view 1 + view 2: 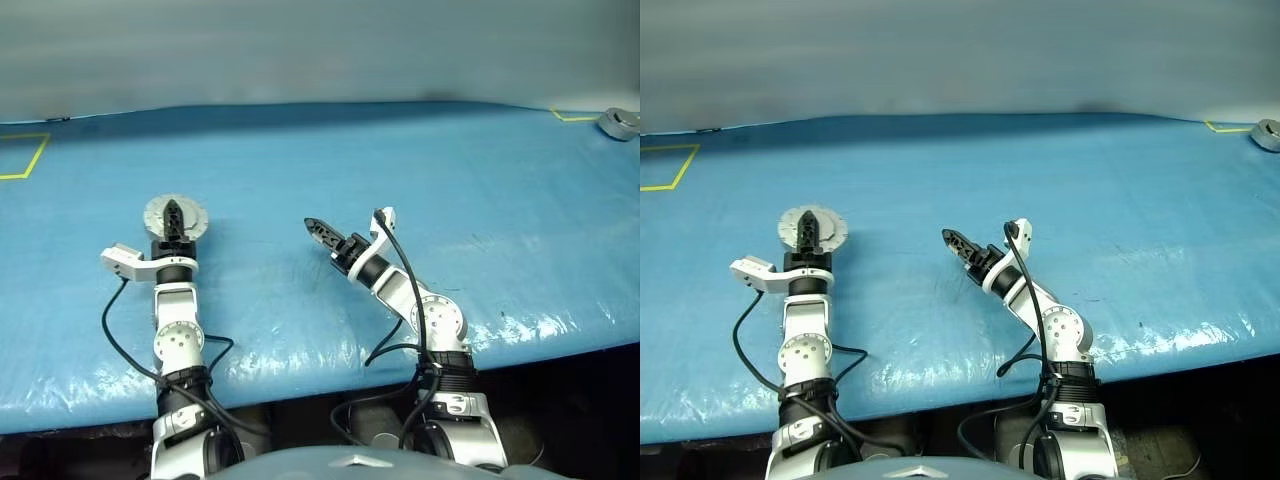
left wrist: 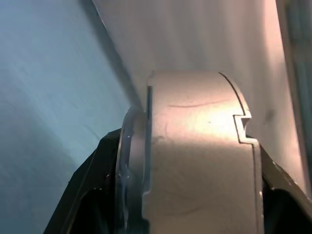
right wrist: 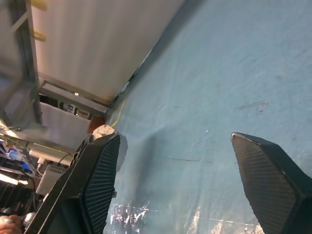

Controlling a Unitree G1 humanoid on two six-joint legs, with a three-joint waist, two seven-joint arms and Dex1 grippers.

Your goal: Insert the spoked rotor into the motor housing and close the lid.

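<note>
My left gripper is shut on the motor housing, with one black finger lying across the round grey lid that faces up. In the left wrist view the housing is seen edge-on, a thick grey metal body between my two fingers, with a thinner disc lying flat against its side. The spoked rotor is hidden. My right gripper hangs over the middle of the blue table, pointing forward and left. It is open, its fingers spread wide with nothing between them.
The blue-covered table stretches wide ahead. A yellow tape square marks its far left. Another yellow tape corner and a grey round part sit at the far right. The table's front edge is close below my arms.
</note>
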